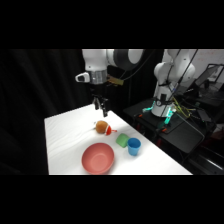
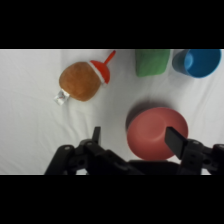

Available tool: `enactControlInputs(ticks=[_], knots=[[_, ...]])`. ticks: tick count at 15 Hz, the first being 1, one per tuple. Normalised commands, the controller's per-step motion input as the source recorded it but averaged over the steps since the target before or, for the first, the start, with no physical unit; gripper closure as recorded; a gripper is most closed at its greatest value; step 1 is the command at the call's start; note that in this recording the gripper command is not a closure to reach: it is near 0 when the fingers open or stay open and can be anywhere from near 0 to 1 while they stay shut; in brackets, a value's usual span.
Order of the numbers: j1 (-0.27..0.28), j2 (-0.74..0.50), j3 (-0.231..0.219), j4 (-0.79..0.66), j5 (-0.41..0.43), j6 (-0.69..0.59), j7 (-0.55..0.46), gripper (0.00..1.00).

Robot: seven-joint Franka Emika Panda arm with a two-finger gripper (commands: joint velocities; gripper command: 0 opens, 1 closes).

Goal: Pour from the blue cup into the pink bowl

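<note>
**Pincer hangs empty above the tabletop, blue cup well off to its side**

From the side view I see my pincer (image 1: 101, 106) hanging high above the middle of the white tabletop (image 1: 65, 135), its fingers pointing down and touching nothing. In the wrist view the two fingers (image 2: 175, 140) stand apart with bare space between them, so the pincer is open and holds nothing.

The blue cup (image 1: 133, 146) stands upright near the tabletop's right edge, nearer the camera than the pincer and well apart from it. In the wrist view the cup (image 2: 198, 61) sits at the top right corner, far from the fingers. The pink bowl (image 1: 98, 158) rests at the near edge of the tabletop, just left of the cup and apart from it. Through the wrist camera the bowl (image 2: 156, 132) lies close above the right finger, which overlaps its rim in the picture.

I count one blue cup, one pink bowl, one green block (image 1: 122, 140) and one orange-brown round toy (image 1: 102, 127). The green block sits just beside the cup, on its left, and I cannot tell whether they touch. The toy has a red and white piece at one end and lies off to the side of the pincer.

The tabletop is plain white. The room around it is dark, with the arm's base (image 1: 162, 105) standing at the upper right beside cables and a spot of green light.
</note>
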Motion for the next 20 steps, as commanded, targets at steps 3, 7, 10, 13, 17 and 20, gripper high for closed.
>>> enactControlInputs(ticks=[3,7,10,13,17,20], knots=[[0.015,-0.07,0.031,-0.07,-0.007,0.03,0.09,0.00],[0.115,-0.33,0.114,-0.28,0.035,0.03,0.24,0.00],[0.169,-0.44,0.167,-0.40,0.125,0.10,0.24,0.00],[0.181,-0.32,0.182,-0.45,0.211,0.32,0.21,0.00],[0.116,-0.21,0.108,-0.44,0.320,0.45,-0.05,0.00],[0.034,-0.09,0.039,-0.36,0.216,0.52,-0.12,0.00]])
